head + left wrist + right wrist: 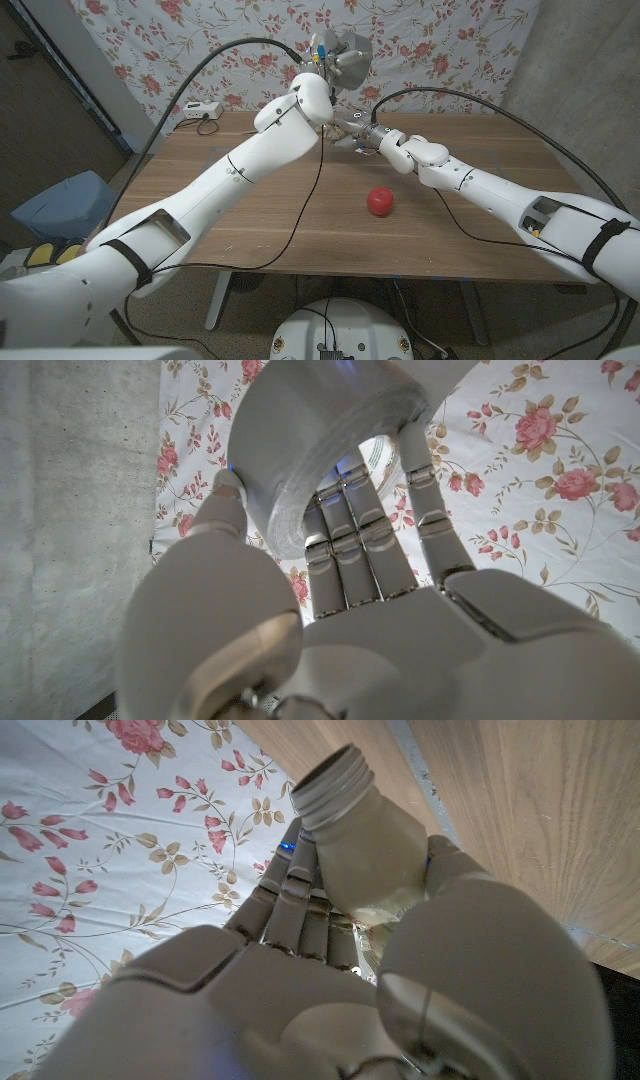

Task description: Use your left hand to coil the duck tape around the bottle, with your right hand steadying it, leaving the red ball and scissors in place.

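**Tape raised in the left hand, bottle gripped in the right**

At the table's far left corner a small white box with a cable sits on the wood. The left arm reaches from the near left corner diagonally across to the far middle of the table, where the left hand is lifted well above the surface, in front of the flowered cloth hung behind the table. That hand is clamped on the tape: in the left wrist view the grey roll sits between the thumb on one side and the fingers on the other, with fingers passing through its open middle, and the left hand holds it against the floral backdrop.

Just below and slightly to the right of the tape, low over the far part of the table, the right hand is closed around the bottle. The right wrist view shows the pale bottle wrapped by the thumb and fingers of the right hand, its threaded neck uncapped and sticking out past the fingers, with the wooden tabletop beyond. Tape and bottle are apart, the roll higher.

The ball lies on the table near the middle, nearer the robot than the right hand and well apart from both hands. The right arm runs back to the near right corner.
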